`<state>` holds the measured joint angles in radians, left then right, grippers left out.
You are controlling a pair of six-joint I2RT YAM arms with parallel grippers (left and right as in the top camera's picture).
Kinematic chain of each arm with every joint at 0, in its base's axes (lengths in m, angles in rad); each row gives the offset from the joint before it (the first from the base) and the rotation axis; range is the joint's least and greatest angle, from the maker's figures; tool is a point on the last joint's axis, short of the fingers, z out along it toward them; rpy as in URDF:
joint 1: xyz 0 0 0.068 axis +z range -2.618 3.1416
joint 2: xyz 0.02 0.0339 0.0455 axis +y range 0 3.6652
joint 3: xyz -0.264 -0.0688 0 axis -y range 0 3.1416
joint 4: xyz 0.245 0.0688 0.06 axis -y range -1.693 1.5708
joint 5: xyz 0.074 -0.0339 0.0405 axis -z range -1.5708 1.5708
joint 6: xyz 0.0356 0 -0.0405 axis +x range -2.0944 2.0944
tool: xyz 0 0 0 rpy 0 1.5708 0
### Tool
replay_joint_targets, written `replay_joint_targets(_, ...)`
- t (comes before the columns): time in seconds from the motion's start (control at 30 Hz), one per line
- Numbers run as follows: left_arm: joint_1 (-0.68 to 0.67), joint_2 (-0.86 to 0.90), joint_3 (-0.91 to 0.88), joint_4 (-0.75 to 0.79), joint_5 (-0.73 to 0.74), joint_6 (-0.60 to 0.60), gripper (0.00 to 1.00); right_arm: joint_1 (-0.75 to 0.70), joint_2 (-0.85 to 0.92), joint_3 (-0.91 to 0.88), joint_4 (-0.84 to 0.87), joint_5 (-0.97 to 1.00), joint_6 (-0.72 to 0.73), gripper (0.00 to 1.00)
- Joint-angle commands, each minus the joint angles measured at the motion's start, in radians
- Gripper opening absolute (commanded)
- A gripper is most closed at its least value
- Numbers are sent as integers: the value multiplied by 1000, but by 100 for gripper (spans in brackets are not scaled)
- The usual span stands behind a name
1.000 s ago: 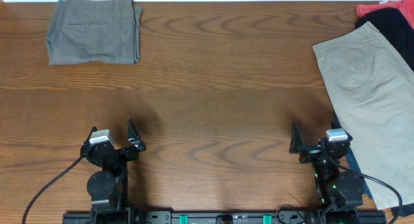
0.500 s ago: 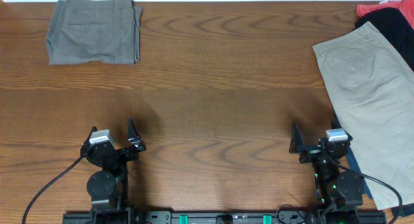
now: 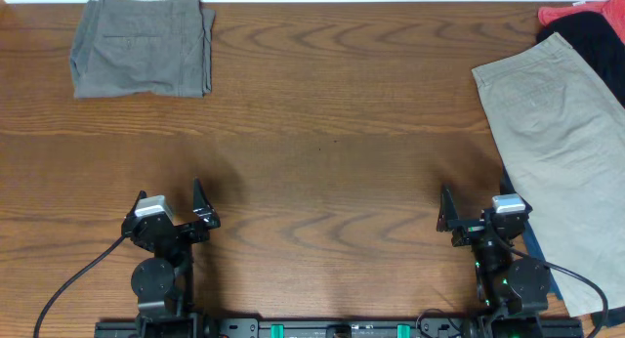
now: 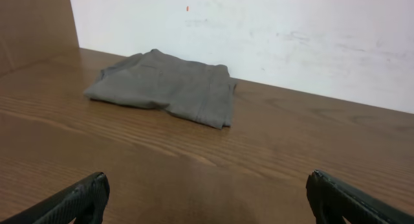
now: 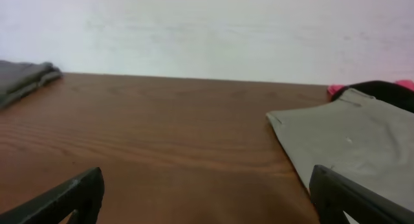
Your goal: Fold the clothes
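Pale khaki-beige shorts [image 3: 566, 152] lie spread flat at the table's right edge; they also show in the right wrist view [image 5: 349, 146]. A black garment [image 3: 598, 37] and a red one [image 3: 566, 13] lie at the far right corner. A folded grey garment [image 3: 142, 45] sits at the far left, also in the left wrist view [image 4: 165, 88]. My left gripper [image 3: 174, 213] is open and empty near the front left. My right gripper [image 3: 479, 219] is open and empty near the front right, just left of the shorts. A blue cloth edge [image 3: 532, 248] shows beside the right arm.
The wooden table [image 3: 332, 152] runs to a white wall [image 4: 259, 30] at the back. Cables run from both arm bases at the front edge.
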<state>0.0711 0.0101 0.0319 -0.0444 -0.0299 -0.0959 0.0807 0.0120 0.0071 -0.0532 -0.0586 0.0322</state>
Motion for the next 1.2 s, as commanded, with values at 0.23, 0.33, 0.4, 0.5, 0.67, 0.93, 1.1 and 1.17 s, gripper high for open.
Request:
replay_joint_targets(0.23, 0, -5, -28, -24, -11, 17, 98, 6, -5, -2, 5, -815, 766, 99)
replay_joint_targets(0.33, 0, -5, -28, -24, -11, 17, 98, 6, -5, -2, 1, -835, 821, 99)
replay_joint_targets(0.4, 0, -5, -28, -24, -11, 17, 98, 6, -5, -2, 1, -828, 831, 99)
replay_joint_targets(0.5, 0, -5, -28, -24, -11, 17, 98, 5, -5, -2, 6, -809, 828, 99)
replay_joint_targets(0.67, 0, -5, -28, -24, -11, 17, 98, 5, -5, -2, 72, -844, 827, 99)
replay_joint_targets(0.93, 0, -5, -28, -24, -11, 17, 98, 5, -5, 14, 178, -845, 806, 99)
replay_joint_targets(1.1, 0, -5, -28, -24, -11, 17, 98, 5, 16, 142, 178, -774, 768, 99)
replay_joint_targets(1.17, 0, -5, -28, -24, -11, 17, 98, 5, 60, 224, 147, -729, 699, 99)
